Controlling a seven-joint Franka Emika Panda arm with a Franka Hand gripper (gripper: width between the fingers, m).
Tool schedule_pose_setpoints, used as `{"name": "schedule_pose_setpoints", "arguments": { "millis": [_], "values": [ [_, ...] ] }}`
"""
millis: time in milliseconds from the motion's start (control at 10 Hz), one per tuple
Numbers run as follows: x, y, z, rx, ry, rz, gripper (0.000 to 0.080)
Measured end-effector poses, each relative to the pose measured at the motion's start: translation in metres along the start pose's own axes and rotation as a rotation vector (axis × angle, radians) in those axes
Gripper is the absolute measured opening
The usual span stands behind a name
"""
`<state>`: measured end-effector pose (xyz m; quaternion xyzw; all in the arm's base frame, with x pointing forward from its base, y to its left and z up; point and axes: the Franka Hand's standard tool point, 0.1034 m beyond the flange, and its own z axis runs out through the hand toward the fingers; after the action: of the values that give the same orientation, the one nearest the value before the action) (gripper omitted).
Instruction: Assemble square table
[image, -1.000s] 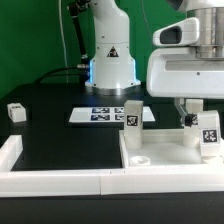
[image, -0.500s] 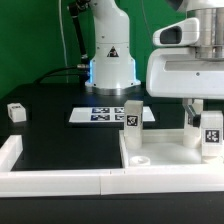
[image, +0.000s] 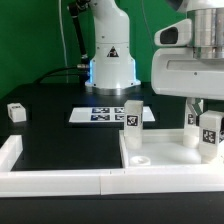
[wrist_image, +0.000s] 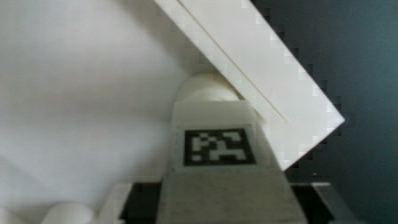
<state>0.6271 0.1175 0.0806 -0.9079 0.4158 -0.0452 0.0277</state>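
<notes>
The white square table top (image: 165, 150) lies at the exterior view's lower right, rim up. One tagged white leg (image: 132, 113) stands upright at its far left corner. My gripper (image: 208, 120) is at the top's right side, shut on another tagged leg (image: 209, 135) that stands upright at a corner. In the wrist view this leg (wrist_image: 219, 140) fills the space between my dark fingers (wrist_image: 150, 200), its tip at the inner corner of the top's rim (wrist_image: 249, 60). A third leg (image: 15, 112) lies loose on the black table at the far left.
The marker board (image: 100, 115) lies flat behind the top, in front of the robot base (image: 110, 60). Long white border rails (image: 60, 180) run along the front and left edges. A low white knob (image: 140, 159) sits at the top's near left corner.
My hand has turned slightly and closed on the leg at the same corner. Nothing else has moved.
</notes>
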Motion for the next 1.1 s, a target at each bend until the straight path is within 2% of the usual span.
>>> {"name": "schedule_pose_setpoints", "arguments": {
  "millis": [100,200,600,900,1000,1100],
  "values": [
    [-0.0006,0.0005,0.0007,-0.004,-0.016,0.165,0.0288],
    [0.0011,0.0015,0.0015,0.014,-0.033,0.309,0.0288],
    [-0.0020,0.0002,0.0038,0.115,-0.104,0.869,0.0292],
    [-0.0039,-0.0010,0.0038,0.118,-0.103,0.879,0.0301],
    [-0.0051,0.0003,0.0041,0.105,-0.098,0.738,0.0301],
    [-0.0049,0.0000,0.0023,0.091,-0.095,0.550,0.0478]
  ]
}}
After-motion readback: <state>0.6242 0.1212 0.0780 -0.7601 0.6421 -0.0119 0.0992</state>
